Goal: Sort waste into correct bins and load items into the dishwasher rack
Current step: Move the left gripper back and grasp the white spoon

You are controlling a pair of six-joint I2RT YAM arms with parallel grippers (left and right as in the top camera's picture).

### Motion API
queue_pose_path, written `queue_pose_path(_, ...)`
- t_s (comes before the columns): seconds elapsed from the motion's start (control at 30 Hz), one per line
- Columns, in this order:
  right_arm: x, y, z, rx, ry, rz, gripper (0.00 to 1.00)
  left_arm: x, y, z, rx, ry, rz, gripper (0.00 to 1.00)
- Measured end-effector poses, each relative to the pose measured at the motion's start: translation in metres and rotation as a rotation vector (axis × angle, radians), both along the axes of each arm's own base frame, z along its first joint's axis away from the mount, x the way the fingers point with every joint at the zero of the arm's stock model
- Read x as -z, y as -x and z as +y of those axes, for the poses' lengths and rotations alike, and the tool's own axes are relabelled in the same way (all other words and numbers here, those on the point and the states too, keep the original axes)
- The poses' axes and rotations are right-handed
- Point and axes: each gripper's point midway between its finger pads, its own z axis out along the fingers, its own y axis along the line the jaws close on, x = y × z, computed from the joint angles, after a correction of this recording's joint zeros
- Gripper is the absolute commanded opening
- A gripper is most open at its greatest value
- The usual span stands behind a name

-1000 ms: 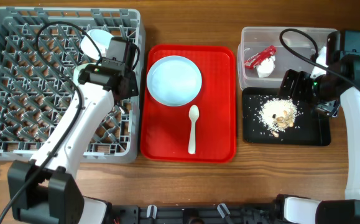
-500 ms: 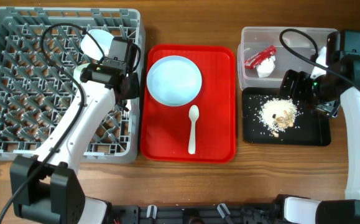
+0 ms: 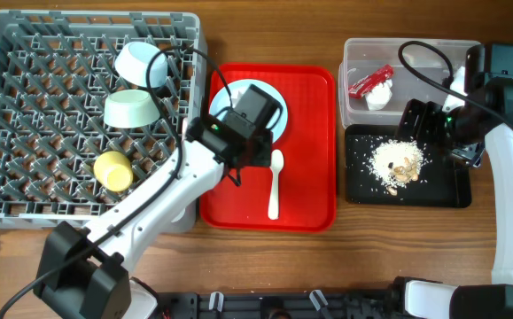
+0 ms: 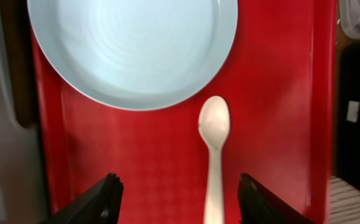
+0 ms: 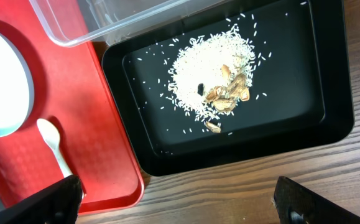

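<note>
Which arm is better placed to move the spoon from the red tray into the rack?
Left. The left gripper hangs open right over the spoon, and the rack lies on its side. The right gripper hovers over the black tray, farther off.

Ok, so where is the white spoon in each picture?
Overhead: the spoon lies near the middle of the picture, on the red tray.
Left wrist: the spoon is at bottom centre, its round end just under the blue plate.
Right wrist: the spoon is at the lower left, tilted.
Shared landmark: the red tray under it.
</note>
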Motion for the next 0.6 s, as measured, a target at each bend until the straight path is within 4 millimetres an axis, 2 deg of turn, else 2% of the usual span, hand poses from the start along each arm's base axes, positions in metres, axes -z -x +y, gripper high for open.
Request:
queue_pose_path(0.17,0.000,0.000,0.000,0.000,0.000,0.000,1.00,0.006,0.011,-0.015,-0.084,0.040,0.038,0.62)
queue_pose_path(0.27,0.000,0.000,0.000,0.000,0.000,0.001,1.00,0.030,0.016,-0.024,-0.091,0.013,0.086,0.63)
queue_pose_path(0.4,0.000,0.000,0.000,0.000,-0.001,0.001,1.00,0.074,0.019,-0.040,-0.077,-0.021,0.158,0.61)
queue_pose_path(0.47,0.000,0.000,0.000,0.000,0.000,0.002,1.00,0.085,0.020,-0.047,-0.066,-0.018,0.167,0.61)
queue_pose_path(0.6,0.000,0.001,0.000,0.000,-0.001,0.004,0.99,0.106,0.026,-0.049,-0.064,-0.045,0.210,0.56)
